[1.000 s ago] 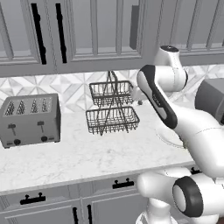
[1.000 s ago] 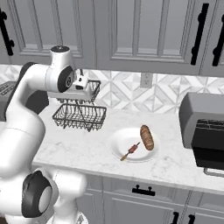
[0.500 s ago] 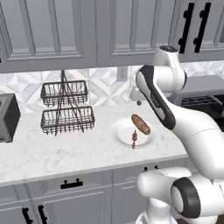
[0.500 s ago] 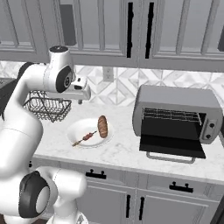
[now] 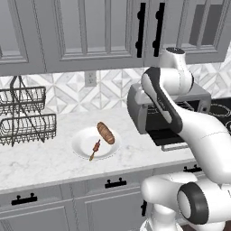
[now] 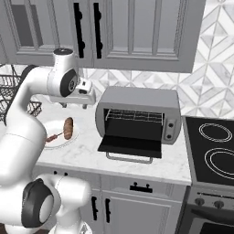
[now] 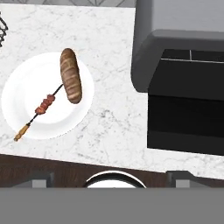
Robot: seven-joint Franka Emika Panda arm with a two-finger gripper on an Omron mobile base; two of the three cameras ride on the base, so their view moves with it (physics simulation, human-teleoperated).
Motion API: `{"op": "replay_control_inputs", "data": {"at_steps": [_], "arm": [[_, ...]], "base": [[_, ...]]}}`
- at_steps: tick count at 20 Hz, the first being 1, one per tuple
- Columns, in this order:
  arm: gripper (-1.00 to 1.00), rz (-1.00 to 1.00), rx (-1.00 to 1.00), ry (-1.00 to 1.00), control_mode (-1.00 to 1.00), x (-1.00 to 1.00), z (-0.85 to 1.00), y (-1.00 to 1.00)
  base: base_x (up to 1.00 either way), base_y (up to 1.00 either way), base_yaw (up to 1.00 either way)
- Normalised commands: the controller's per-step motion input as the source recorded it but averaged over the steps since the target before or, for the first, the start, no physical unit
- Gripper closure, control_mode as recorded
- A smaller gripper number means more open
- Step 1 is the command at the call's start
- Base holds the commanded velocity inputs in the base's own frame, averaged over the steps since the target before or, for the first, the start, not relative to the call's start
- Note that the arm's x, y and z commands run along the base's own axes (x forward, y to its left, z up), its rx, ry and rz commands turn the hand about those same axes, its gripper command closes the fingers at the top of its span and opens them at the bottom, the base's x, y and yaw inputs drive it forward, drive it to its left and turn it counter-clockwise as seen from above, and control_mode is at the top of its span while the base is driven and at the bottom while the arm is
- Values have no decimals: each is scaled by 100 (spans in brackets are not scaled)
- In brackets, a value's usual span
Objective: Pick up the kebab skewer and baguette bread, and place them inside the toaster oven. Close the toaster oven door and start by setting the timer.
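Marble counter | skewer tip under baguette | oven partly arm-hidden | pincer wide, empty

A: What is sitting on the counter, by count?

B: One white plate is lying there, carrying one baguette bread and one kebab skewer.

A: And appliances?

B: One toaster oven is standing beside the plate, with one toaster oven door hanging open and one wire rack showing inside. Two round knobs are sitting on its control strip.

A: Anything else?

B: One two-tier wire basket stand is standing at the far end, and two stove burners are showing past the oven.
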Motion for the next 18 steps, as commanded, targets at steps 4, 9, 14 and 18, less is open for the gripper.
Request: {"op": "replay_control_inputs", "data": {"at_steps": [4, 9, 14, 18], "arm": [[-100, 0, 0, 0, 100, 0, 0, 0], [-100, 0, 0, 0, 100, 0, 0, 0], [-100, 0, 0, 0, 100, 0, 0, 0], [-100, 0, 0, 0, 100, 0, 0, 0]], "base": [[35, -27, -1], [58, 0, 0], [56, -6, 0], [9, -6, 0]]}}
